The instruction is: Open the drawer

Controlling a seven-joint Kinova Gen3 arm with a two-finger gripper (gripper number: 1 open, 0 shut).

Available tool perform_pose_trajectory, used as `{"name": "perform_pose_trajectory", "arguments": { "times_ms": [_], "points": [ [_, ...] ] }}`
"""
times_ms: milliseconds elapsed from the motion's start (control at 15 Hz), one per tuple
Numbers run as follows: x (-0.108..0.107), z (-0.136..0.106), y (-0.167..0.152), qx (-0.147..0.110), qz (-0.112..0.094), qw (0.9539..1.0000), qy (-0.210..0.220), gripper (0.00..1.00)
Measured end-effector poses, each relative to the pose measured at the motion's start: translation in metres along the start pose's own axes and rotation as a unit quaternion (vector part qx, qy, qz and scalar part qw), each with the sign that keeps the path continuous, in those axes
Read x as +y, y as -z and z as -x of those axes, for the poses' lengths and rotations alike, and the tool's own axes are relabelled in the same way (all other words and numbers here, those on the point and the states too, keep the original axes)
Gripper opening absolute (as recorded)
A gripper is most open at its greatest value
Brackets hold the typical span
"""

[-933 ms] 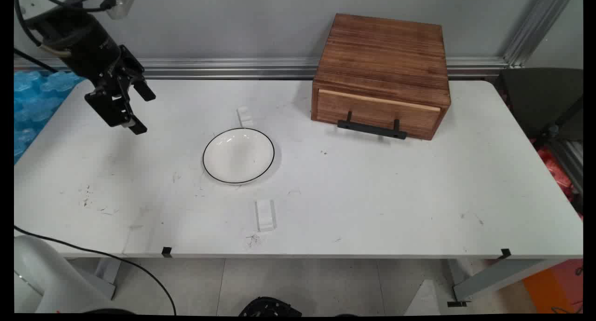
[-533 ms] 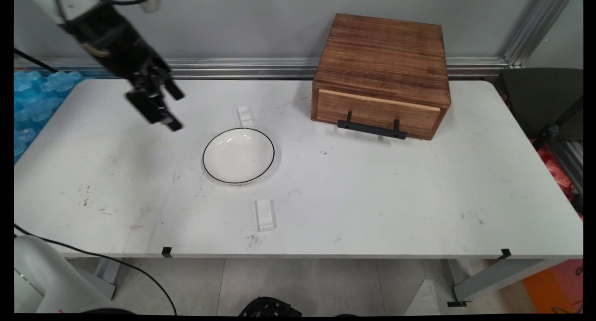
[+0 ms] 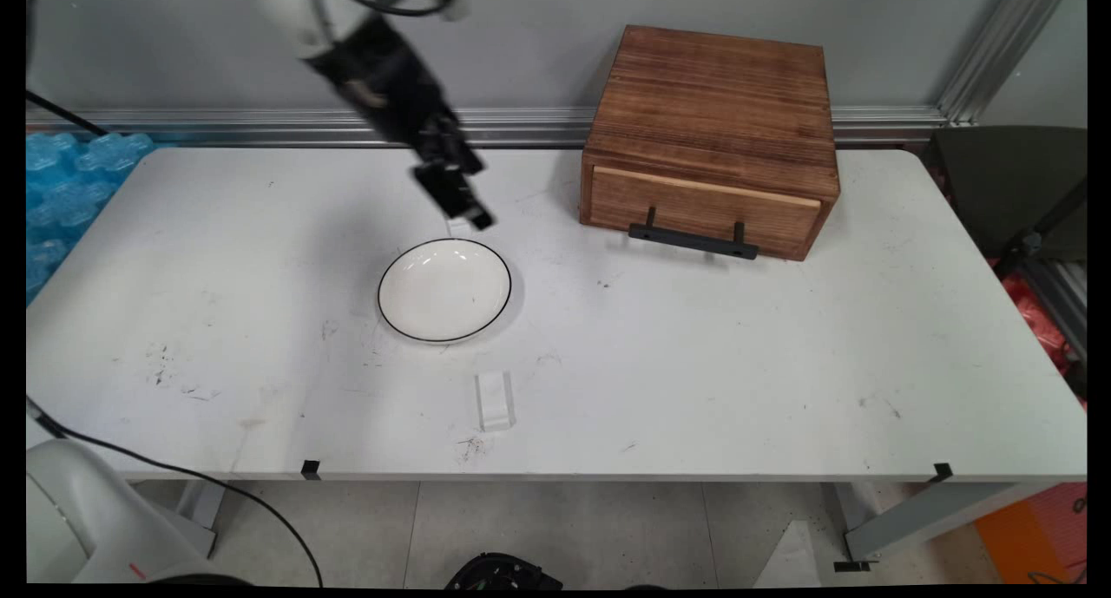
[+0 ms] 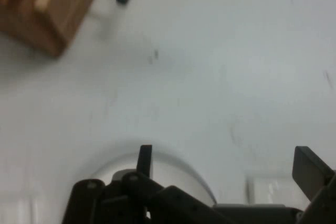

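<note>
Above the table (image 3: 781, 364), just behind the white plate (image 3: 444, 290), gripper (image 3: 464, 203) hangs tilted, fingers spread, holding nothing. Small white block (image 3: 495, 400) lies near plate's front. Wooden drawer box (image 3: 712, 138) at back right, black handle (image 3: 693, 238), drawer closed.

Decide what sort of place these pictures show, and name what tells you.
Probably a robotics lab bench: a robot pincer hangs over a marked white table holding a plate and wooden drawer box.
</note>
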Motion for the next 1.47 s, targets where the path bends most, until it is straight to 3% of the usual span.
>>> {"name": "perform_pose_trajectory", "arguments": {
  "times_ms": [267, 667, 1467],
  "points": [
    [-0.001, -0.034, -0.035, 0.016, -0.003, 0.9997, -0.017, 1.00],
    [-0.005, -0.090, -0.116, 0.045, -0.017, 0.9971, -0.059, 1.00],
    [-0.010, -0.121, -0.217, 0.082, -0.027, 0.9887, -0.123, 1.00]
  ]
}}
